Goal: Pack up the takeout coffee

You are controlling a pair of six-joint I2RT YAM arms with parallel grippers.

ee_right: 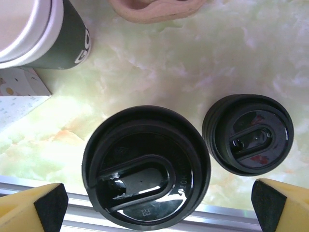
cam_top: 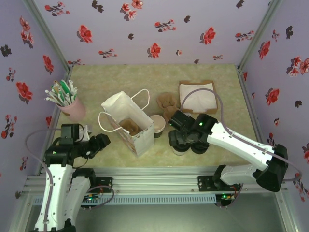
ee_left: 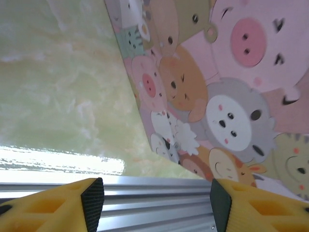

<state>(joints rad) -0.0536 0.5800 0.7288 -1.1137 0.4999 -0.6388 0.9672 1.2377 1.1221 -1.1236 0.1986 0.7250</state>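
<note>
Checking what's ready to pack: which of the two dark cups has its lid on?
The takeout coffee below the right gripper; the other cup, by the paper bag, stands open.

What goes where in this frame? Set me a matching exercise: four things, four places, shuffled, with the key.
Things:
1 takeout coffee
2 lidless cup
3 pen holder
4 napkins

Places:
a far left
b below the right end effector
c at the back, on the right
d right beside the paper bag

Pairs: 1-b, 2-d, 3-a, 4-c
</note>
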